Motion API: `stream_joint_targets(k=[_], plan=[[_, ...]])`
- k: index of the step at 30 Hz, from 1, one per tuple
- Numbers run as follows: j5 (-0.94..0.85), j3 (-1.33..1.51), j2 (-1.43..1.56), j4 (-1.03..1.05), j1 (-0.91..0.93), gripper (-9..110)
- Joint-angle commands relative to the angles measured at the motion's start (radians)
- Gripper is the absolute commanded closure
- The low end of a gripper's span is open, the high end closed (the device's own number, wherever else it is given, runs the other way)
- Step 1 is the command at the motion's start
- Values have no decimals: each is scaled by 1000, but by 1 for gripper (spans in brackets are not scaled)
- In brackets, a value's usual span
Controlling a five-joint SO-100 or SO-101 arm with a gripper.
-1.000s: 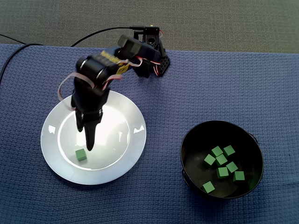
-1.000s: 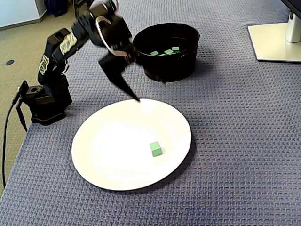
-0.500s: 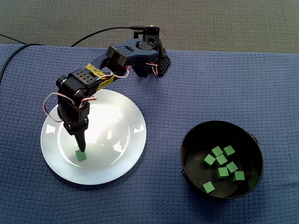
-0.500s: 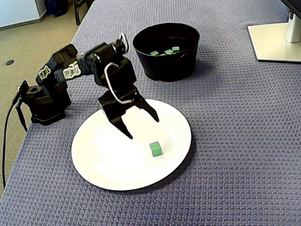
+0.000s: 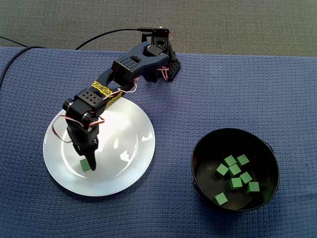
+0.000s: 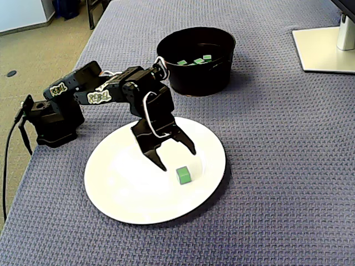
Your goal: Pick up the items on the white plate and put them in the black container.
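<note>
– Fixed views, both of them: how far along is the job?

– Most of the way, I'd judge. Starting at the left in a fixed view, the white plate (image 5: 130,130) holds a single green cube (image 5: 84,164), a little to the lower left of the plate's centre. Nothing else lies on the plate.

– And the gripper?

– The gripper (image 6: 178,159) is down low over the plate, its jaws spread wide and holding nothing. In a fixed view the green cube (image 6: 183,175) sits just in front of the gap between the two fingertips, on the side toward the plate's near rim. I see no contact with either finger.

– What's to the right of the plate?

– Well apart from the plate stands the black container (image 5: 197,166). Inside it lies a loose cluster of other cubes (image 5: 235,169), about eight, the same green as the one on the plate. So those count as delivered.

– What remains, then?

– By my reckoning, one round: bring the jaws around that last cube, close, lift it off the plate, carry it over to the container and drop it in.
</note>
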Motion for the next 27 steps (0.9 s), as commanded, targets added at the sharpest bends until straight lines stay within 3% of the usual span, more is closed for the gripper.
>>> stream_joint_targets(k=[1,27], plan=[[31,-66,3,-20,-25,76],[160,-186,-117,-61,6,83]])
